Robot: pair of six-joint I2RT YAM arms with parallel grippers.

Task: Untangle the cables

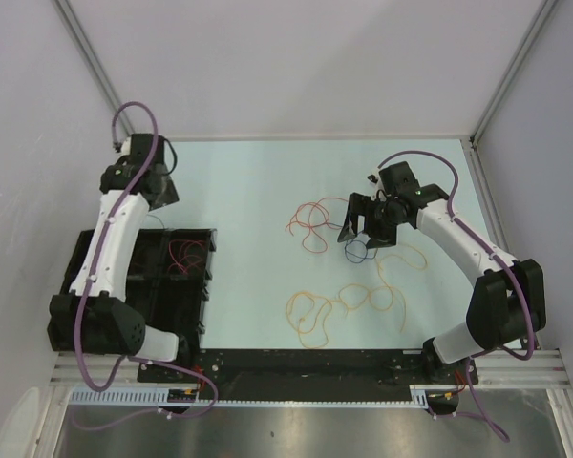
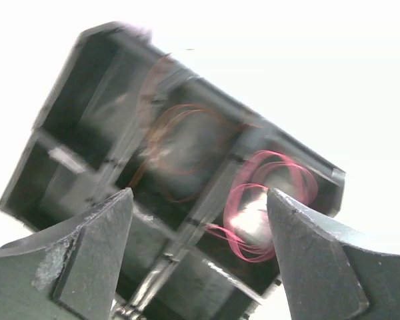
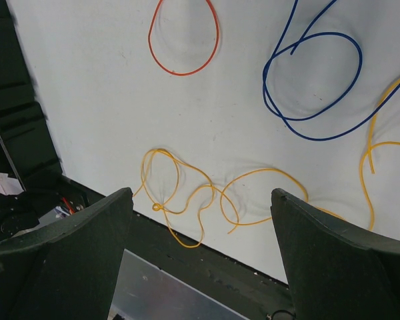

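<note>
The cables lie in loose loops on the pale table. A red-orange cable (image 1: 310, 224) is in the middle, a dark blue cable (image 1: 356, 251) is just below my right gripper (image 1: 368, 229), and yellow cables (image 1: 349, 305) spread toward the front. My right gripper (image 3: 200, 257) hangs open and empty above the table, with yellow cable (image 3: 187, 193), blue cable (image 3: 313, 87) and a red-orange loop (image 3: 183, 40) beneath it. My left gripper (image 2: 200, 257) is open and empty, raised above a black tray (image 2: 87, 87). A coiled red cable (image 2: 267, 200) lies in one compartment and an orange-brown one (image 2: 180, 147) in another.
The black compartment tray (image 1: 186, 296) sits at the left of the table, partly under my left arm, with the red cable (image 1: 186, 253) inside. A black rail (image 1: 306, 367) runs along the table's front edge. White walls close the back and sides.
</note>
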